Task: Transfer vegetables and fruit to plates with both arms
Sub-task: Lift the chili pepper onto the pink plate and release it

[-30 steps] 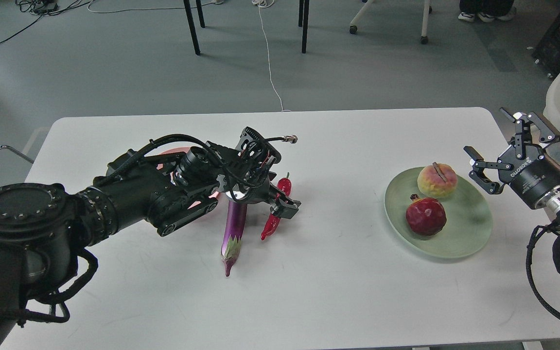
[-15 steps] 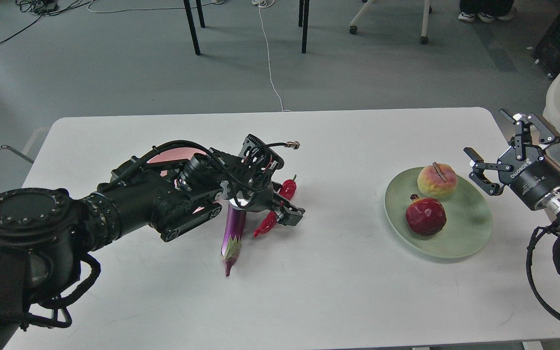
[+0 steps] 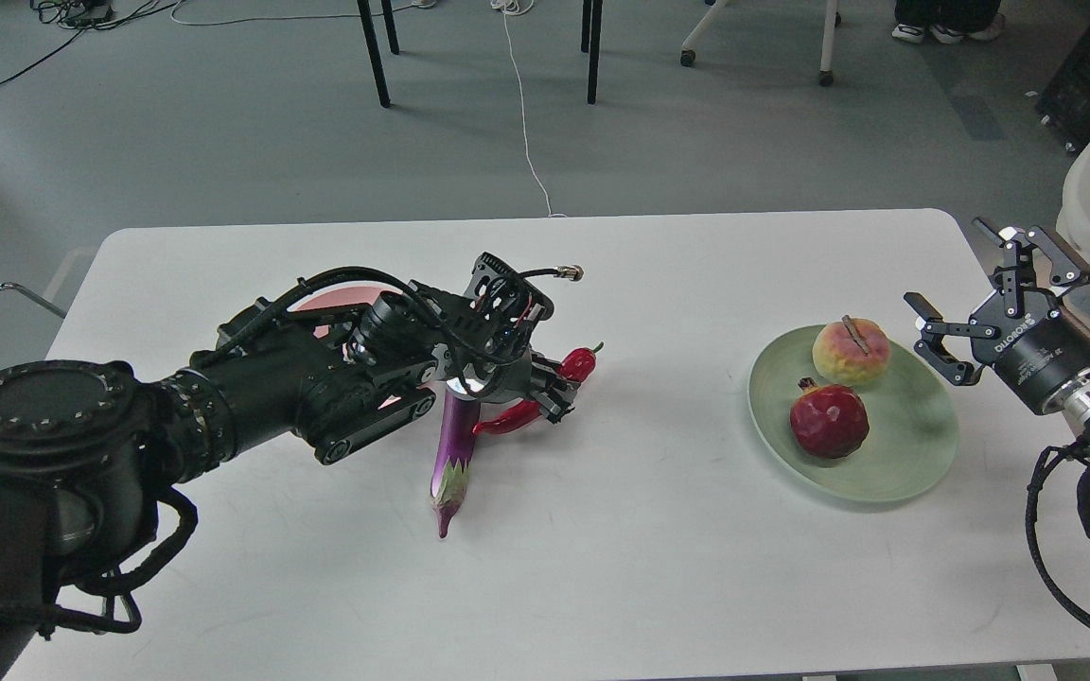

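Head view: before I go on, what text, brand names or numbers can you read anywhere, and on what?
"DLOROBO": roughly what the white lettering on the body of the right gripper seems to say; the letters are small, so the spelling is uncertain.
Smaller white print beside that lettering: too small to read.
Nothing readable on the left gripper, green plate, fruit, vegetables or table.

My left arm reaches in from the left, its hand angled down mid-table and clamped. My right hand hovers at the right edge, fingers spread wide.
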`<state>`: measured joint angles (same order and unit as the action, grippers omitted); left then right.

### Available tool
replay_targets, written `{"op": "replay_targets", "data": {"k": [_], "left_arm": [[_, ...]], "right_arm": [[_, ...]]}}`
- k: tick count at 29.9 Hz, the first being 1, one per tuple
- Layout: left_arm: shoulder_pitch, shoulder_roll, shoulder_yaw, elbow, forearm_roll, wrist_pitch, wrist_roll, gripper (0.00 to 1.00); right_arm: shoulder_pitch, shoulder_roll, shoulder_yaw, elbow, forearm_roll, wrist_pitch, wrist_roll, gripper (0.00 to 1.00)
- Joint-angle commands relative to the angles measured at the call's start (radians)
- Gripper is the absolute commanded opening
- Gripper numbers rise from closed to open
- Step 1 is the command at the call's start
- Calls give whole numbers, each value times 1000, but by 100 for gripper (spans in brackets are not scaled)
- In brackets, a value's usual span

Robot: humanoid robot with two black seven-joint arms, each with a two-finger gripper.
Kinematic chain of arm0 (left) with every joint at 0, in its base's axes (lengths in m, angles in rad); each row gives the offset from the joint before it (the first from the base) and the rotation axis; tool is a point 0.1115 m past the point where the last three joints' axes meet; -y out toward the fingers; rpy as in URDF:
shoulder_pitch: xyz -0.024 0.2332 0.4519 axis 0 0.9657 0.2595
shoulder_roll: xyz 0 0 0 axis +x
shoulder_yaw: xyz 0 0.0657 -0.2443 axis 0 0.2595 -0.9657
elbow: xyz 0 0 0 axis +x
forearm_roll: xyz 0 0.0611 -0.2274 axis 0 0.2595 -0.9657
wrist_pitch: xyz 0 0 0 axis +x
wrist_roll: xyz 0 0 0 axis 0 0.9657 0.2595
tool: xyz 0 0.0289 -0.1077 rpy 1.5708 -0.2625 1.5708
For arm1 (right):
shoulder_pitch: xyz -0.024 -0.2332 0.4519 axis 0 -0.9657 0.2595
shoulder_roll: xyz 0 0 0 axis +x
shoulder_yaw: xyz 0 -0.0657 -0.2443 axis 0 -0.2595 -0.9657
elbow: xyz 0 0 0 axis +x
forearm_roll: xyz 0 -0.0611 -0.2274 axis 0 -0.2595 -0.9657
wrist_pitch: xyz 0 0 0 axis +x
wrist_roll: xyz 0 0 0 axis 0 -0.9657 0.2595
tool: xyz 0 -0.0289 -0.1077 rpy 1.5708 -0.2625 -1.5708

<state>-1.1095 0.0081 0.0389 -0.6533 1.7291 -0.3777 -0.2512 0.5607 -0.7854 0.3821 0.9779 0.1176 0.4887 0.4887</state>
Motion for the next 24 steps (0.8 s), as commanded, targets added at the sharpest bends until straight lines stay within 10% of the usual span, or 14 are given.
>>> {"op": "replay_targets", "data": {"k": [1,15,24], "left_arm": [[-65,35,-4,-48,-124,10,10,13],[-50,469,70,-121,-255,10,0,14],[46,521,62,-88,-272,95,-5,27]], "right_arm": [[1,0,0,-1,-1,0,0,99],[-8,2,-3,1,-7,0,0,99],[-11,3,-3,1,-10,0,0,99]]}}
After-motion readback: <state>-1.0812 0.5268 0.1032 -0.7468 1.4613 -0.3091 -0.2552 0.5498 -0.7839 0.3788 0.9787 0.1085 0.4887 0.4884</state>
